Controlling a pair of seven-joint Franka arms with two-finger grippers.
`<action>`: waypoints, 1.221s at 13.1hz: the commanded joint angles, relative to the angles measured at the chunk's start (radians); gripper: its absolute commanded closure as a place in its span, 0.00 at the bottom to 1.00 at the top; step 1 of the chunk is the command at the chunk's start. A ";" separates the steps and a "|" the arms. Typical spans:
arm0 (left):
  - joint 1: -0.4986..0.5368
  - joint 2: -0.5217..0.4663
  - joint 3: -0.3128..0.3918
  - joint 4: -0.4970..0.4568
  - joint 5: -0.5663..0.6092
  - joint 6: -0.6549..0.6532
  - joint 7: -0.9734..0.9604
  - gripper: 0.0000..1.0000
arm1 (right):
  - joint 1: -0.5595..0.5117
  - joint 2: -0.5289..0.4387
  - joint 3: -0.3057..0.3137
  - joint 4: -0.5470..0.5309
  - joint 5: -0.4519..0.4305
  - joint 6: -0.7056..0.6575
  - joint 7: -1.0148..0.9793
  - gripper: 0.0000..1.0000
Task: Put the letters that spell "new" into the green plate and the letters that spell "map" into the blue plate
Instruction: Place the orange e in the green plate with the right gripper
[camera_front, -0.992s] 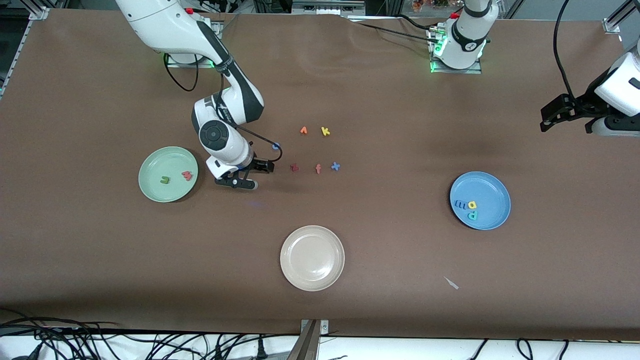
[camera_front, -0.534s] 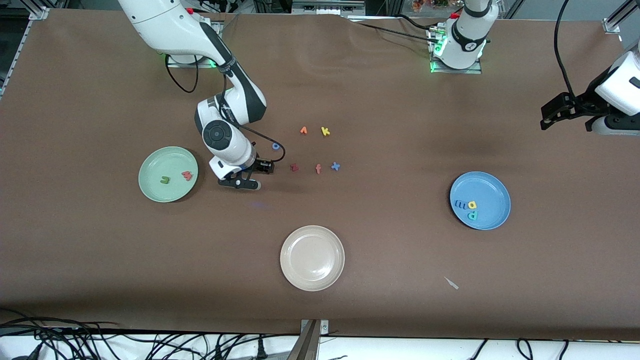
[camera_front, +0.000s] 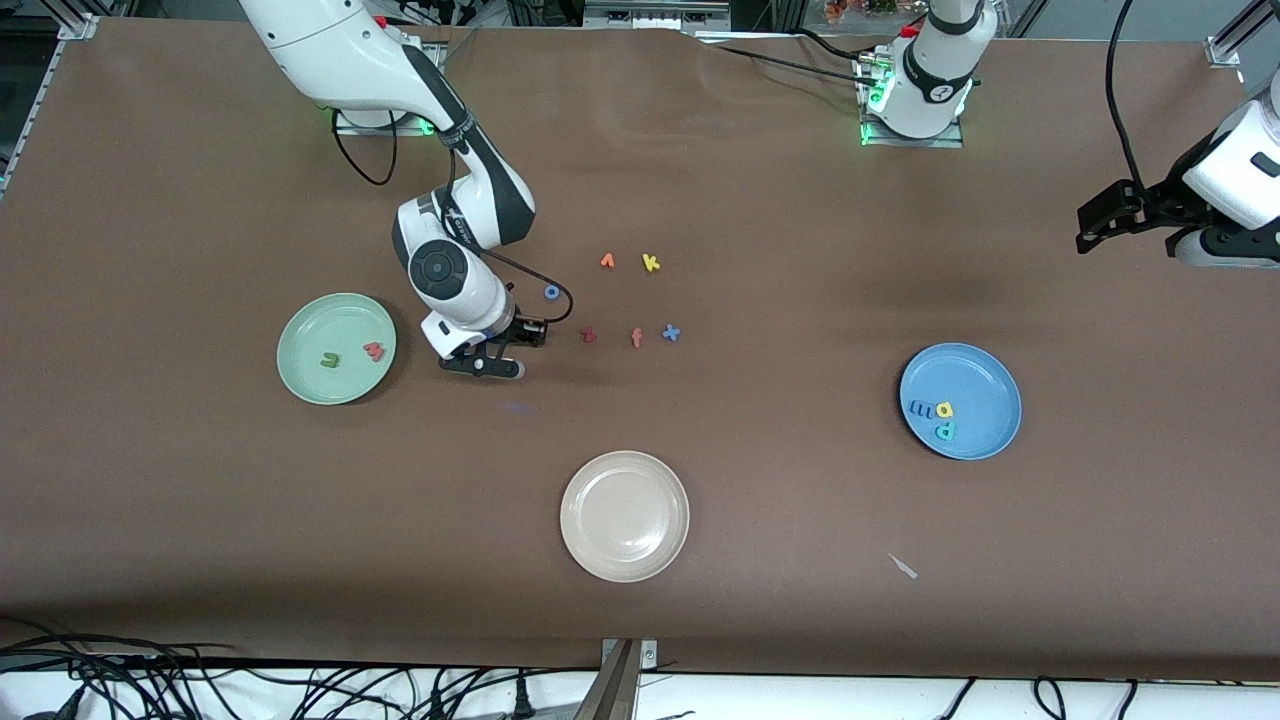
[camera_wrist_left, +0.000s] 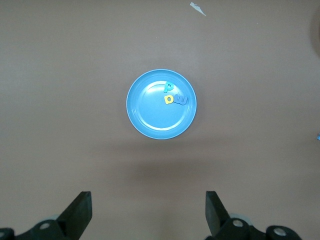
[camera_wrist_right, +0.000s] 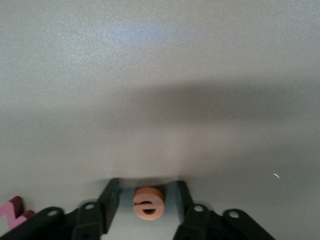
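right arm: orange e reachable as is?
Likely yes. The right pincer is low at the table, its fingers flanking the orange e with small gaps; nothing lies between them.

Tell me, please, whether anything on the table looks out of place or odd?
One thing: a small pale scrap lies on the bare table, nearer the front camera than the blue plate. It is no letter and looks like stray debris. Nothing else stands out.

The olive n (camera_front: 328, 360) and pink w (camera_front: 374, 351) are seen flat in the green plate (camera_front: 300, 340); the orange e (camera_wrist_right: 149, 202) is framed by black fingers; m (camera_front: 920, 408), a (camera_front: 944, 409), p (camera_front: 945, 431) are clustered in the blue plate (camera_front: 985, 375).
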 joint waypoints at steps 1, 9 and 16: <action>-0.014 0.019 0.012 0.041 -0.029 -0.024 0.005 0.00 | 0.012 0.023 0.002 0.018 0.000 0.002 0.002 0.58; -0.011 0.019 0.012 0.048 -0.029 -0.024 0.007 0.00 | 0.025 0.040 0.001 0.026 -0.001 0.008 -0.010 0.77; -0.015 0.032 0.012 0.068 -0.030 -0.036 0.007 0.00 | 0.018 -0.086 -0.111 0.089 -0.003 -0.305 -0.154 0.82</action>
